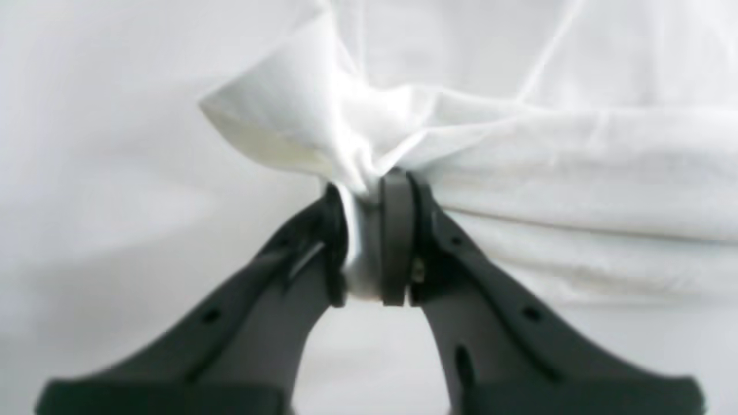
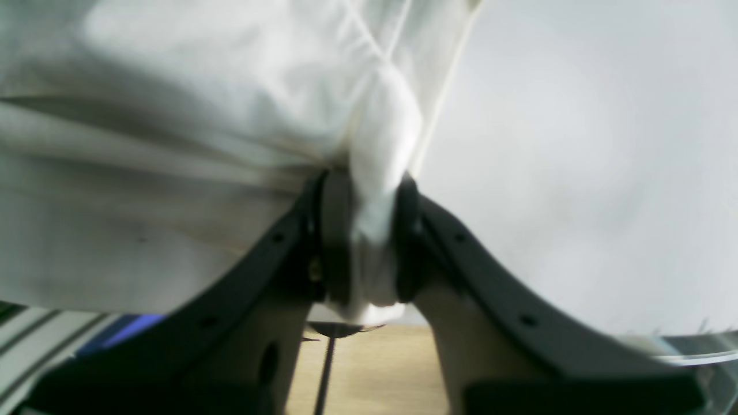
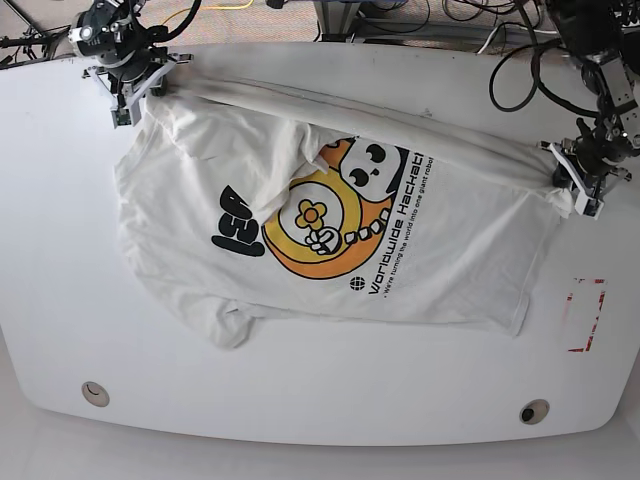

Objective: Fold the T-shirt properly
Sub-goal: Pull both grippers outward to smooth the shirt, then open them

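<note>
The white T-shirt (image 3: 330, 230) lies spread and wrinkled on the table, print side up, with black lettering and a yellow-orange cartoon. Its far edge is stretched in a taut band between the two grippers. My left gripper (image 3: 575, 185) at the table's right is shut on a bunched corner of the T-shirt (image 1: 369, 150), with white cloth pinched between the dark pads (image 1: 398, 236). At the far left corner, my right gripper (image 3: 135, 85) is shut on the other corner of the T-shirt (image 2: 369, 190), where cloth fills the gap between its fingers (image 2: 337, 236).
The white table (image 3: 70, 300) has rounded corners and two round holes near its front edge. A red-outlined rectangle (image 3: 586, 315) is marked at the right. Cables (image 3: 520, 50) and stands crowd the floor behind the table. Wooden floor (image 2: 375, 369) shows below the right gripper.
</note>
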